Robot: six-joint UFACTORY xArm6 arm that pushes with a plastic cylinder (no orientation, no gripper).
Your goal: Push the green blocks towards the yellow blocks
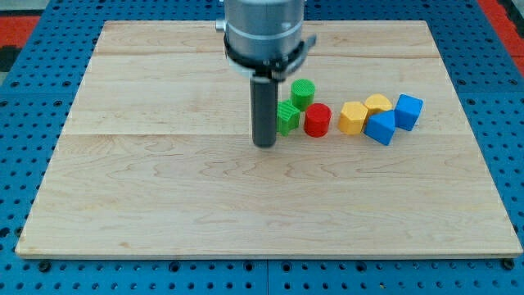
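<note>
My tip (264, 143) rests on the wooden board (164, 205), just left of a green star-like block (287, 117) and touching or nearly touching it. A green cylinder (302, 93) stands just above and to the right of that block. A red cylinder (318, 120) sits right of the green star-like block, between the greens and the yellows. A yellow hexagonal block (353, 117) and a second yellow block (378, 103) lie further to the view's right.
Two blue blocks sit against the yellow ones: one (380, 128) below them, one (408, 111) at their right. The arm's grey body (264, 33) hangs over the board's top middle. A blue perforated table (24, 164) surrounds the board.
</note>
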